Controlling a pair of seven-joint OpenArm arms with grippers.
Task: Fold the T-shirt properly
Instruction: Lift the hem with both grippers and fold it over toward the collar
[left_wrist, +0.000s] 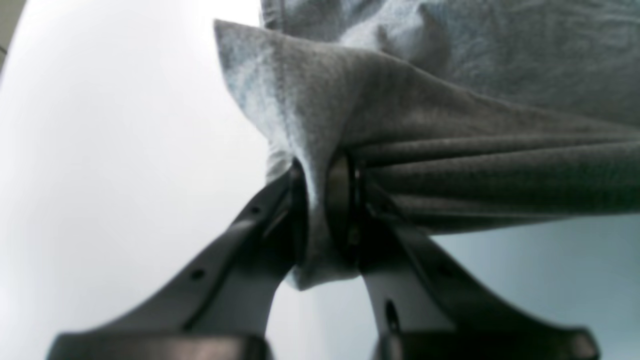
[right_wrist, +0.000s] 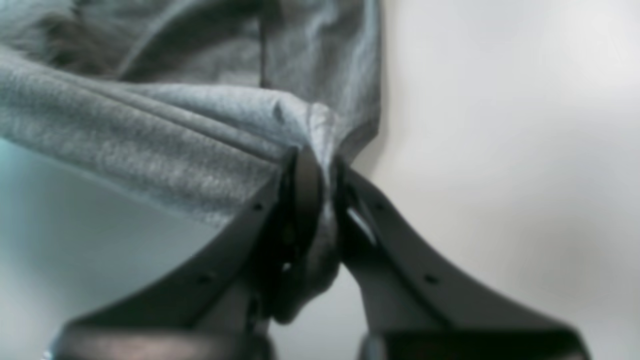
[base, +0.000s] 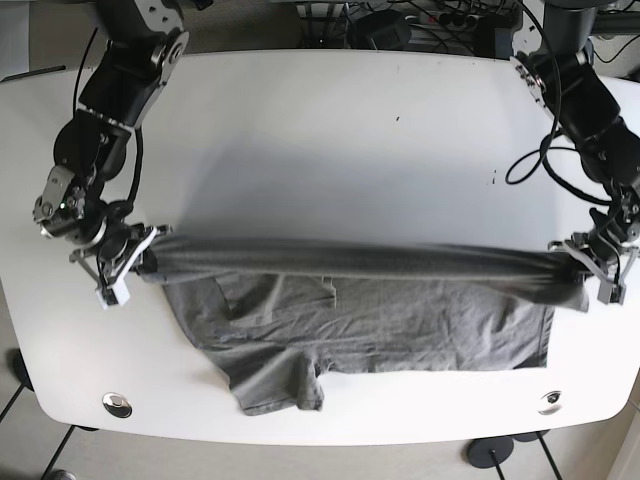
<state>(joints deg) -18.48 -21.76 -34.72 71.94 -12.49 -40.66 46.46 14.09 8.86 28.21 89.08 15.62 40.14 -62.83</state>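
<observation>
The T-shirt (base: 380, 320) is showing plain heather grey, the table (base: 320, 150) is looking white, and both grippers are appearing black.

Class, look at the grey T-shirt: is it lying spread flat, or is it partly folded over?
Partly folded: both grippers, left and right, clamp the T-shirt, stretching one edge taut above the part lying on the table.

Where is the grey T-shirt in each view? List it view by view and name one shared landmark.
Left wrist: T-shirt fills the upper right, pinched in the left end effector.
Right wrist: upper left, pinched in the right end effector.
Base: stretched across the lower middle.
Shared landmark: the white table.
</observation>
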